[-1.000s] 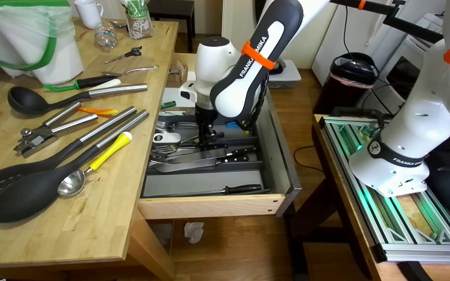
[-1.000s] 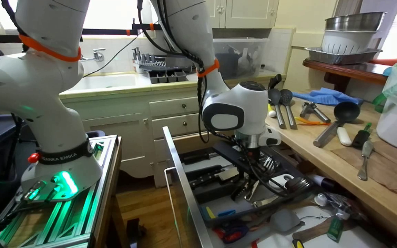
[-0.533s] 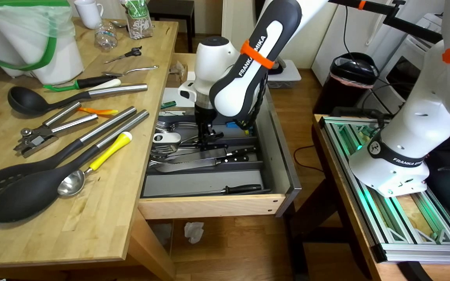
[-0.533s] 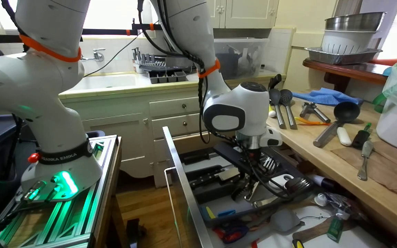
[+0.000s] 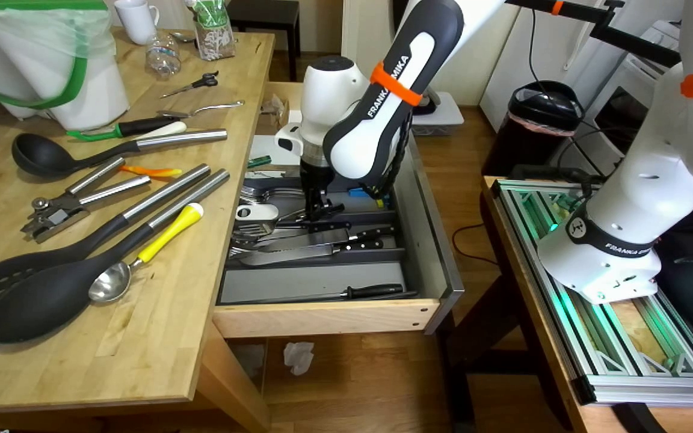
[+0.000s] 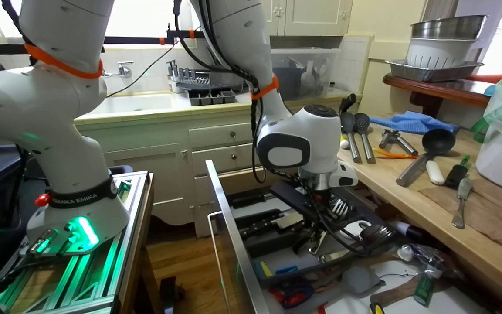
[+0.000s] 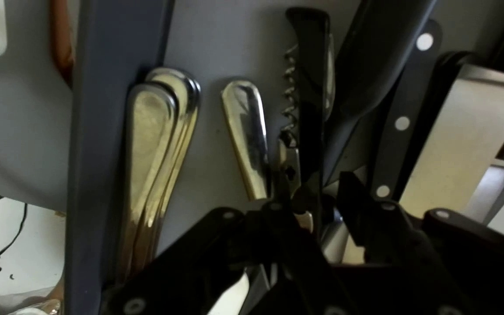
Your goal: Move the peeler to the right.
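Wrist view: well left of the corkscrew (image 7: 313,105), a gray spatula (image 7: 22,127) lies outside the tray (image 7: 96,153), probably because its blade is too broad to fit in. Nearer the corkscrew, yet apart from it, steel handles (image 7: 151,140) lie stacked along the tray's inner wall, likely nested as a matching set. Just left of the corkscrew, a single handle (image 7: 245,127) slants by itself, perhaps a stray from that stack. Over the corkscrew's lower end stands the gripper (image 7: 315,190), its jaws partly spread, one to each side, with a gap showing on the right, so it does not seem to pinch anything. I find no sure peeler; the task most likely means the corkscrew itself, which lies lengthwise in the tray. That straddle looks meant to let the jaws close across its narrow body, or nudge it sideways. Just right of the corkscrew, a black handle (image 7: 379,57) runs close by, touching or not I cannot tell; it could block such a nudge. Farther right of the corkscrew, a riveted handle (image 7: 411,89) and a flat steel piece (image 7: 466,144) lie on a like slant, presumably because long things fit this tray only lengthwise.
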Motion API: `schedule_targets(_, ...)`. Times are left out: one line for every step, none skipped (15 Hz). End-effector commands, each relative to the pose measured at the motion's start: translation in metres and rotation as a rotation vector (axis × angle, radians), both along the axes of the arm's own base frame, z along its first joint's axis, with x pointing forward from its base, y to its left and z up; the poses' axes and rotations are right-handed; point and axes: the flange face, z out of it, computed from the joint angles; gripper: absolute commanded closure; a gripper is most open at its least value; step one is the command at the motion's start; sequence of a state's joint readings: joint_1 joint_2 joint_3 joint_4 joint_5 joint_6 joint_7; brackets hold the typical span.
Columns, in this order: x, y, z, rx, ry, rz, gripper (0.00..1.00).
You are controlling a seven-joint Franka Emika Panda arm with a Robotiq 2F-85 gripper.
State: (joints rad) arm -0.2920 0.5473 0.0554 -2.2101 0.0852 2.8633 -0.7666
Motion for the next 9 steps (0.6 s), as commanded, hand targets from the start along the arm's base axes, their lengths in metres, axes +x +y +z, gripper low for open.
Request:
schedule_targets(-0.0002, -0.0008, -0.0120, -0.002, -0.006, 0.002, 0.67)
schedule_targets(-0.0005, -0.0013, -0.0131, -0.002, -0.004, 0.002, 0.66)
schedule_targets(-0.0011, -0.0019, -0.0142, -0.002, -0.001, 0.002, 0.66)
schedule_targets(-0.0018, -0.0026, -0.0158, -0.002, 0.002, 0.001, 0.65)
schedule_targets(-0.0023, -0.0033, -0.0169, -0.002, 0.003, 0.001, 0.65)
schedule_targets(-0.0031, -0.0040, -0.0186, -0.002, 0.006, 0.001, 0.64)
schedule_targets(-0.0034, -0.0045, -0.0198, -0.001, 0.008, 0.001, 0.65)
schedule_targets(-0.0033, -0.0042, -0.0199, -0.001, 0.008, 0.002, 0.65)
schedule_targets(-0.0034, -0.0039, -0.0201, -0.001, 0.009, 0.003, 0.67)
